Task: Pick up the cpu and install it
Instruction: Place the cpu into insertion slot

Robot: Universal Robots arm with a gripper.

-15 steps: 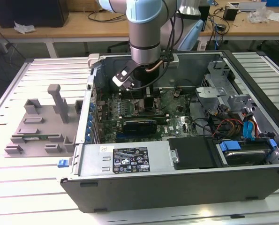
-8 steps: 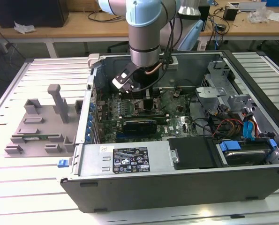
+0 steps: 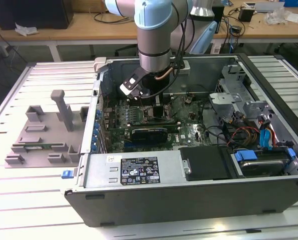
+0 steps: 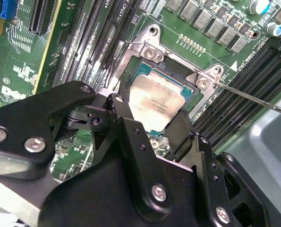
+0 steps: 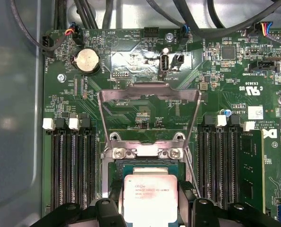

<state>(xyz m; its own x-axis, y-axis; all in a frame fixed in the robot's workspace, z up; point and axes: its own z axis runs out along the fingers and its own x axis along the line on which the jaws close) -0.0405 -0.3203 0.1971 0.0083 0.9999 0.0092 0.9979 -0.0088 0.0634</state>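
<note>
Over the open socket (image 4: 149, 53), the gripper (image 4: 149, 118) is clasping the cpu (image 4: 155, 100) edgewise; seating it is likely demanding square alignment.

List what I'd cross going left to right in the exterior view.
grey fixture plate → computer case's left wall → gripper, jaws shut on the cpu in the first wrist view → drive cage → blue cables
</note>
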